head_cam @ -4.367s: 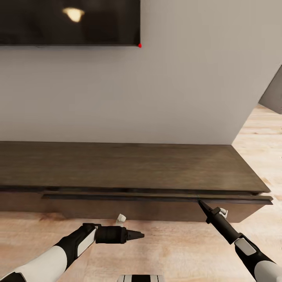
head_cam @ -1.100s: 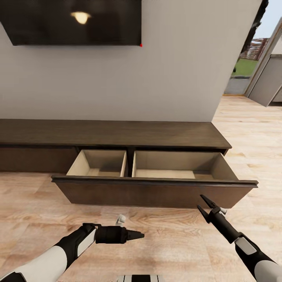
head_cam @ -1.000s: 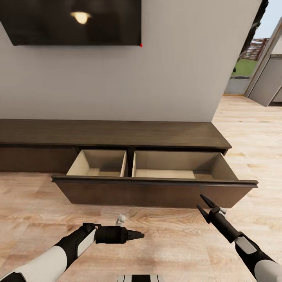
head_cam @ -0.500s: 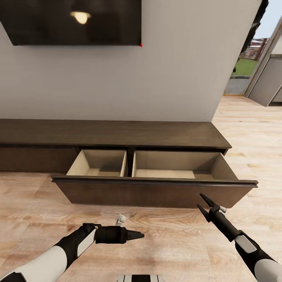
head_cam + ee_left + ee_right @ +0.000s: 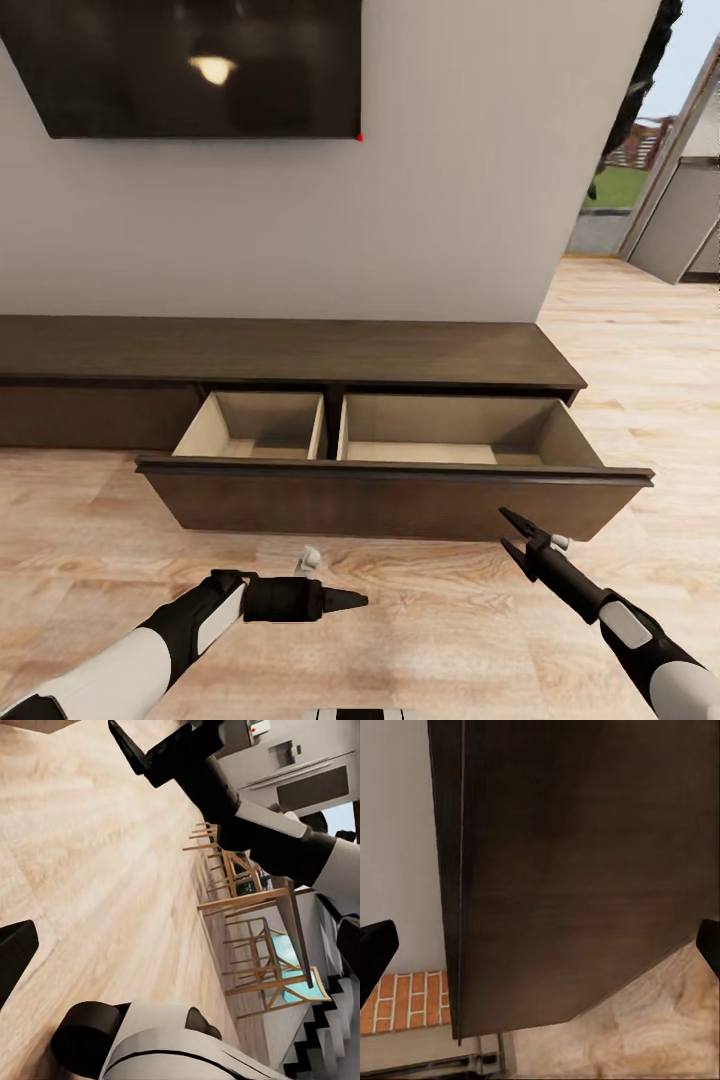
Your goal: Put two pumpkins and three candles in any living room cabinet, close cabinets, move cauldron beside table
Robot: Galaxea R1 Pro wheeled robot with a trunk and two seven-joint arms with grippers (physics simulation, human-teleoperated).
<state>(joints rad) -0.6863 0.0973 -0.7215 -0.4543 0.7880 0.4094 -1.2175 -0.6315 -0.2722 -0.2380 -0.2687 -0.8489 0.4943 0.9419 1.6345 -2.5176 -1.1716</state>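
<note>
- Left gripper (image 5: pixel 355 601) — nearest item, low over the wood floor (image 5: pixel 440 620), pointing sideways toward the right arm; its two fingers are spread wide apart. It hangs in front of the drawer, apart from it, with bare boards between.
- Right gripper (image 5: pixel 512 532) — two thin dark fingers parted in a narrow V, nothing between them. Tips sit just short of the drawer front (image 5: pixel 390 500), near its right end; whether they touch it cannot be told from the head view. The right wrist view has the dark front panel (image 5: pixel 585 870) close ahead, the two fingertips spread wide at either side.
- Floor — open boards in front of the unit and a broad strip past its right end, running to a doorway (image 5: pixel 625 190) with greenery outside.
- Cabinet (image 5: pixel 290 350) — long, low, dark brown, flat top bare, set against the grey wall (image 5: pixel 460 180). One wide drawer stands pulled well out, its lip overhanging the floor.
- Drawer insides — pale wood, split by a divider into a smaller left compartment (image 5: pixel 255 425) and a wider right compartment (image 5: pixel 450 430); no contents visible in either.
- Dark screen (image 5: pixel 200 65) — mounted on the wall above the cabinet's left part, a lamp reflected in it.
- Left wrist view — wooden chairs (image 5: pixel 240 907) and a table stand well beyond the right arm.
</note>
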